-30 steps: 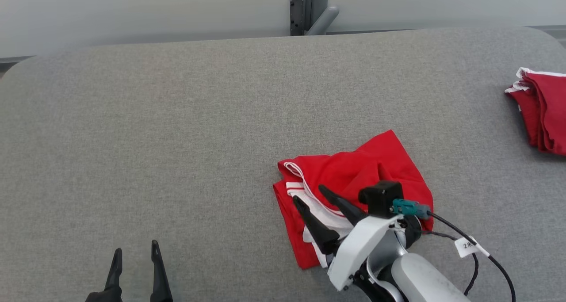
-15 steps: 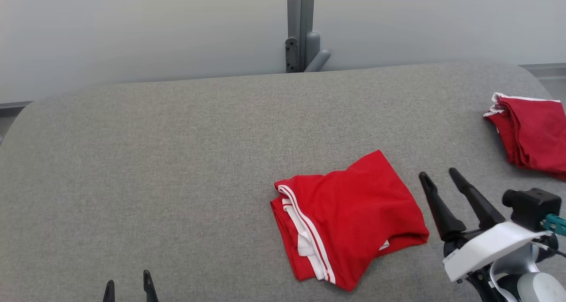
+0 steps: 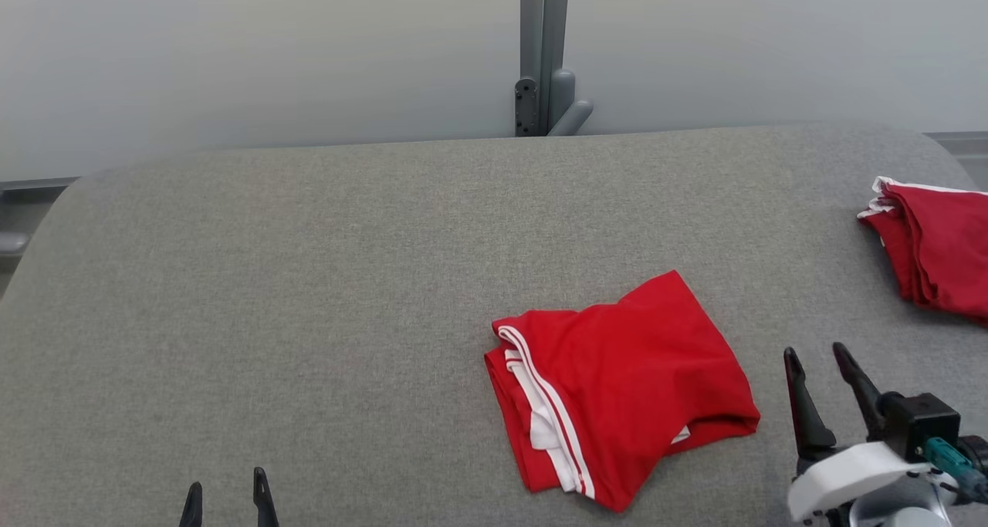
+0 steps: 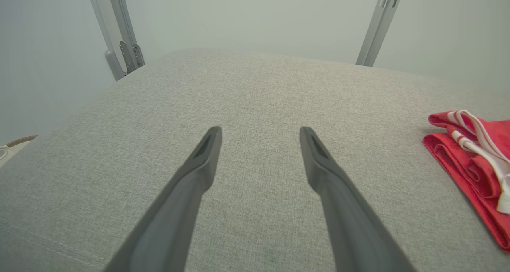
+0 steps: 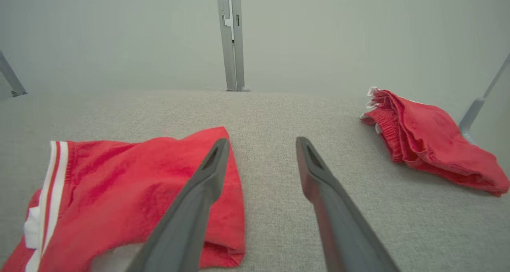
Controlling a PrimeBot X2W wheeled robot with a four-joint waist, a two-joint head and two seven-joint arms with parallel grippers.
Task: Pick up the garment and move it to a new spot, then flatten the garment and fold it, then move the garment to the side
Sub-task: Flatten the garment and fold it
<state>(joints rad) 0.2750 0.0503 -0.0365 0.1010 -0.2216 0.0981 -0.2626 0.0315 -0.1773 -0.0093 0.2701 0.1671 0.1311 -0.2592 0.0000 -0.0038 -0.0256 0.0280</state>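
The garment (image 3: 625, 384) is a pair of red shorts with white stripes, lying folded on the grey padded table (image 3: 309, 295), right of centre. It also lies at the lower left of the right wrist view (image 5: 127, 192) and at the right edge of the left wrist view (image 4: 474, 172). My right gripper (image 3: 817, 355) hovers open just right of the garment, nothing between its fingers; the right wrist view (image 5: 261, 140) shows the same gap. At the bottom left my left gripper (image 3: 225, 487) stands open over bare table, as the left wrist view (image 4: 259, 129) confirms.
A second red garment (image 3: 938, 253) lies bunched at the table's far right edge, also visible in the right wrist view (image 5: 426, 136). A grey metal post (image 3: 544, 56) stands behind the table's back edge against a pale wall.
My right gripper has left the garment, which it was over a second ago, and drawn back right and toward the near edge. The garment lies flatter. The camera has shifted.
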